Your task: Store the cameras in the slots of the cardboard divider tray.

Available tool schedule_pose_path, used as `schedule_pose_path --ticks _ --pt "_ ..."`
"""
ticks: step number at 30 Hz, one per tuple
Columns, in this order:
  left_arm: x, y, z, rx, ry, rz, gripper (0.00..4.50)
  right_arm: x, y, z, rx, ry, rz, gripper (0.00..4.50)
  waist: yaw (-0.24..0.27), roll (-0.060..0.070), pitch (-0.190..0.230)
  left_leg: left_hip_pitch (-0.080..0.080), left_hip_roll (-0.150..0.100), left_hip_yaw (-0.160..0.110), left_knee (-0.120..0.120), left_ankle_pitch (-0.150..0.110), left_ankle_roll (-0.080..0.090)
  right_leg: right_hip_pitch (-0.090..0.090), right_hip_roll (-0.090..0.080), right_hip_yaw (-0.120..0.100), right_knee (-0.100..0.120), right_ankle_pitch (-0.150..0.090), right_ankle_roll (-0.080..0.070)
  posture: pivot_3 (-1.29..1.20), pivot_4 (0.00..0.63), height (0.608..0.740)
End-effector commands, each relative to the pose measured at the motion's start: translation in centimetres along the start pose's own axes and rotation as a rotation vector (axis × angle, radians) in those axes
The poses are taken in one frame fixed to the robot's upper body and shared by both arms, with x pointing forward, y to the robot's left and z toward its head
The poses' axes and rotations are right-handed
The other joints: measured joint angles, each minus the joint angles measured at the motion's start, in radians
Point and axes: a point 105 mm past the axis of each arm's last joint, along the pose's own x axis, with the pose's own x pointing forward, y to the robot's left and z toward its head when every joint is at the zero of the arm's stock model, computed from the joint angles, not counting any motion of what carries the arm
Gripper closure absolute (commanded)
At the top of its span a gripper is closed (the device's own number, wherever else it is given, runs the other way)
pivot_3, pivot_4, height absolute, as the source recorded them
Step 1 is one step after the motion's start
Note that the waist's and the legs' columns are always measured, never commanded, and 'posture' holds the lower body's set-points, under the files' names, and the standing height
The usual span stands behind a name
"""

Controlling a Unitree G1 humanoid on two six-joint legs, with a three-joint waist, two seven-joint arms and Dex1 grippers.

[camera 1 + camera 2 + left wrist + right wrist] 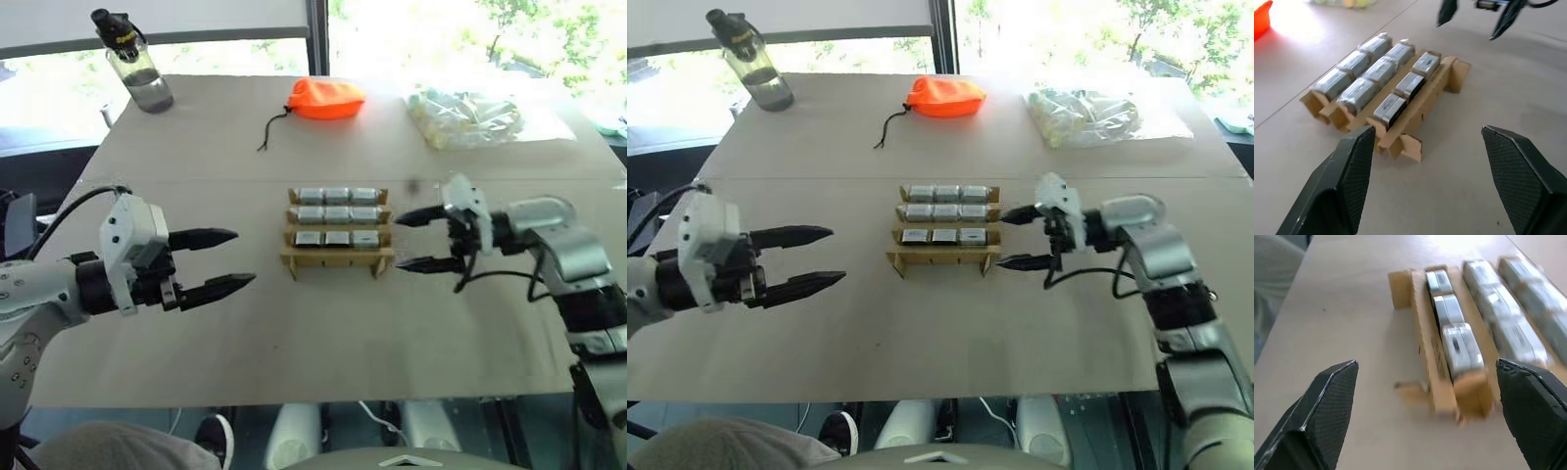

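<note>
The cardboard divider tray [336, 258] sits in the middle of the table. Several silver-grey cameras [337, 214] fill its three rows, three to a row; the edge nearest me is a bare cardboard strip. My left gripper [244, 258] hovers open to the tray's left, pointing at it, with nothing between its fingers. Just off the tray's right end, my right gripper [397, 242] points left with its jaws wide open and empty. The left wrist view looks along the tray [1415, 105] with cameras [1359, 90] in it. The right wrist view shows the nearest filled row [1454, 333].
An orange drawstring pouch [325, 99] with a black cord lies at the back centre. A clear bag of pale tubes [465, 116] is at the back right. A water bottle [135, 64] stands at the back left corner. Bare tabletop lies between the tray and the near edge.
</note>
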Motion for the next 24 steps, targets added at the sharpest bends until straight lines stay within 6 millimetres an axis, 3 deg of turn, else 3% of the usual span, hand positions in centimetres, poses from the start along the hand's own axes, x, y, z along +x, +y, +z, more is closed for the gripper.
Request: schedule_pose_path --ticks 1,6,8,12,17,24 --pt "0.9 -0.5 -1.1 -0.046 -0.057 0.052 0.91 -3.4 0.4 -1.1 0.007 -0.011 -0.158 0.04 0.003 0.000 0.000 0.001 0.000 0.000 0.000 0.000 0.000 0.001 0.000 0.000 0.000 0.000 0.000 0.00 0.150 0.740" --pt "3.8 -2.8 -3.2 -0.120 -0.188 0.106 0.91 -7.5 1.4 -4.4 0.059 -0.097 -0.454 0.04 0.009 0.000 -0.001 0.001 0.000 0.001 0.000 0.000 0.000 0.001 0.000 0.001 0.000 0.000 0.000 0.00 0.150 0.740" --pt "4.0 -2.8 -3.8 -0.148 -0.222 0.145 0.91 -8.2 2.2 -5.3 0.074 -0.097 -0.493 0.04 0.011 -0.001 -0.001 0.001 0.000 0.002 0.000 0.000 0.000 0.002 0.001 0.002 0.000 0.000 0.000 0.00 0.150 0.740" --pt "4.0 -2.2 -6.5 -0.189 -0.192 0.252 0.91 -9.3 3.8 -7.8 0.113 -0.071 -0.569 0.04 0.013 -0.001 -0.002 0.005 0.001 0.003 0.000 -0.002 0.004 0.003 0.003 0.005 0.001 -0.001 0.000 0.00 0.150 0.740" --pt "4.3 -1.8 -9.2 -0.153 -0.109 0.293 0.91 -10.7 4.2 -9.5 0.121 -0.068 -0.653 0.04 0.014 -0.001 -0.003 0.006 0.001 0.003 0.001 -0.002 0.006 0.003 0.005 0.006 0.002 -0.003 -0.004 0.00 0.150 0.740" --pt "3.2 -0.5 -9.3 -0.128 -0.122 0.383 0.91 -12.8 4.6 -10.4 0.110 -0.048 -0.708 0.04 0.021 -0.002 -0.004 0.004 0.001 0.004 0.001 -0.003 0.006 0.002 0.004 0.006 0.001 -0.002 -0.004 0.00 0.150 0.740"
